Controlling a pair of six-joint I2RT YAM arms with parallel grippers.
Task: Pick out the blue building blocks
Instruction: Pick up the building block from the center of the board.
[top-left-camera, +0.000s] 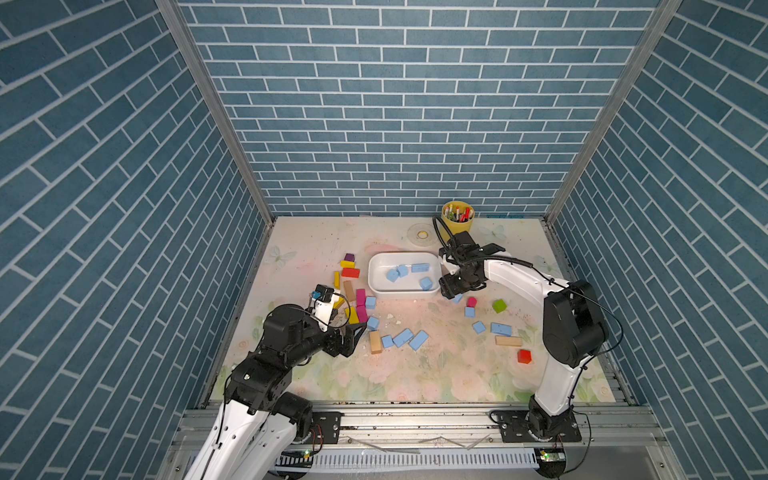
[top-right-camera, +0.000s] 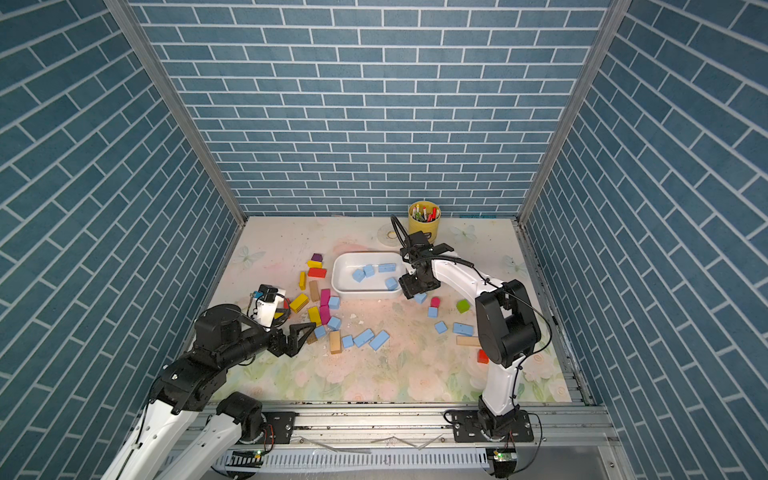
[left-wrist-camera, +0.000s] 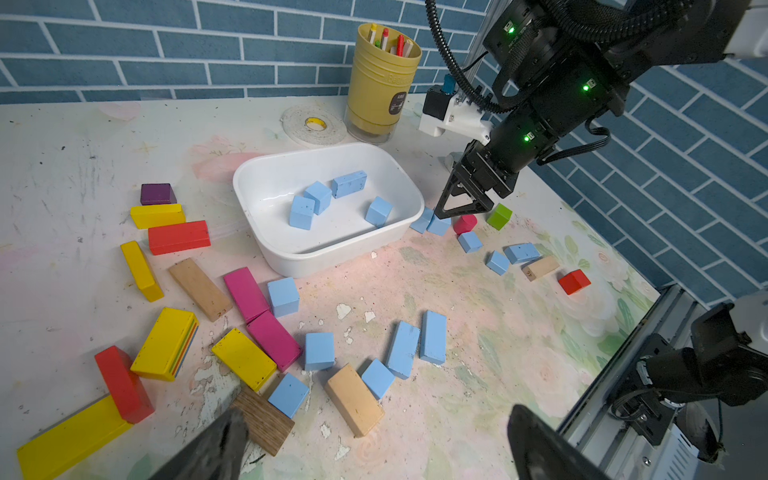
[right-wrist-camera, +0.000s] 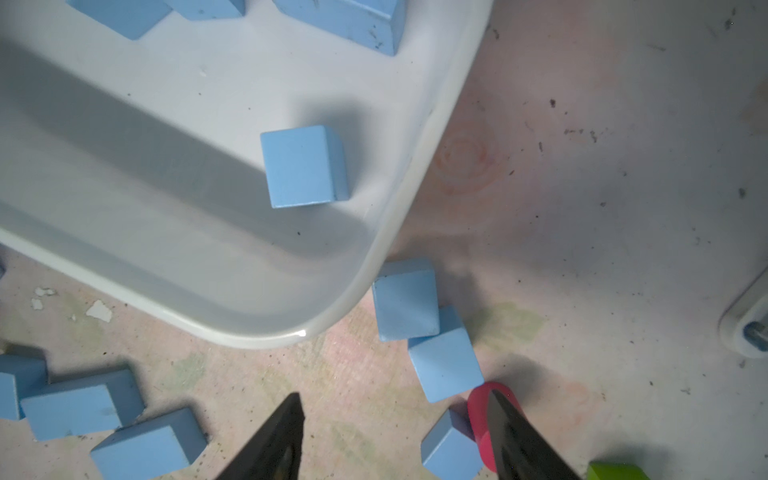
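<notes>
Both top views: your right arm (top-left-camera: 571, 328) rises from its base on the front rail, folds at a high elbow and reaches back over the table (top-left-camera: 436, 374). The wrist is bent so that the right gripper (top-left-camera: 451, 293) points down at the near right corner of the white tub (top-left-camera: 371, 272). In the right wrist view its fingers (right-wrist-camera: 282, 440) stand apart with a blue cube and the edge of a magenta block between them, grasping nothing. Two cubes of the blue building blocks (right-wrist-camera: 405, 307) lie touching each other just ahead of the tips, the farther one just beside the tub's corner. One finger overlaps the magenta block (right-wrist-camera: 477, 419); whether it touches you cannot tell. Your left arm (top-left-camera: 286, 332) lies low and folded, forearm near level. The left gripper (top-left-camera: 353, 338) hovers at the edge of the left-hand cluster with its fingers spread wide and released, and a dark wooden block (left-wrist-camera: 266, 419) sits just beside one tip in the left wrist view. Four of the blue building blocks rest inside the tub and the remainder lie on the table. One group is near the left gripper among yellow, magenta and tan pieces; a looser group is to the right of the tub, near a green cube (top-left-camera: 500, 306).
</notes>
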